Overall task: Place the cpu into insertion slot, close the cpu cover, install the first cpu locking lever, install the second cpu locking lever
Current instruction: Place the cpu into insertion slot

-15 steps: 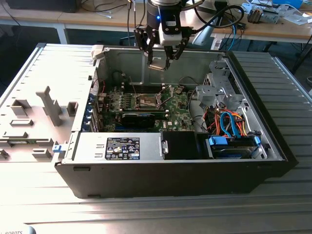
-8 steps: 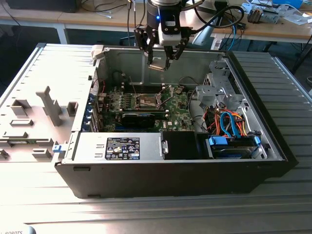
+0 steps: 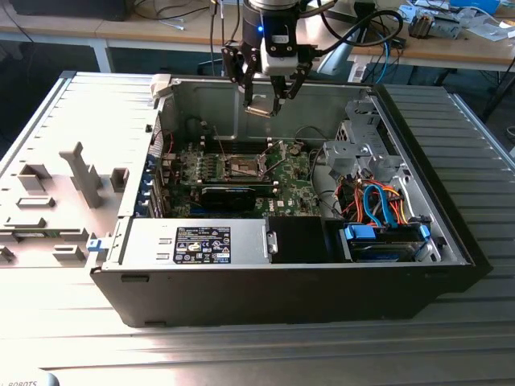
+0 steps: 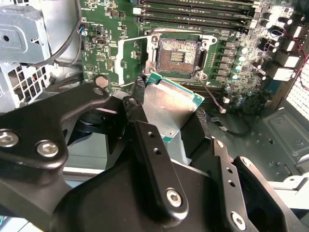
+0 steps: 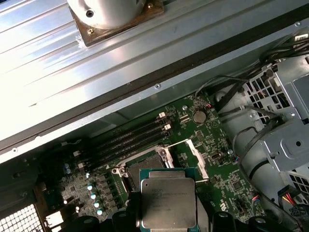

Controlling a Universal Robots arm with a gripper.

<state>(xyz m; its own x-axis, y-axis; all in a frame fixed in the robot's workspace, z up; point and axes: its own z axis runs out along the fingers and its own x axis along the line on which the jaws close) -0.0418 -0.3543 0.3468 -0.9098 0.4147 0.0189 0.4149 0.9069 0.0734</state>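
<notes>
My gripper (image 3: 268,100) is clamped on the cpu (image 4: 169,104), carrying it flat, metal top up, while the insertion slot (image 4: 178,53) lies bare and well below the gripper, offset just past the chip's leading edge.

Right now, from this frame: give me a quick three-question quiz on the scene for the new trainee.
1. True or false: the cpu already sits in the insertion slot.
2. Pick one. The gripper is: A) open, B) shut on the cpu, C) shut on nothing.
3. Fill in: the insertion slot's contact field is ___ (bare or covered).
Key: 1 false; 2 B; 3 bare.
</notes>
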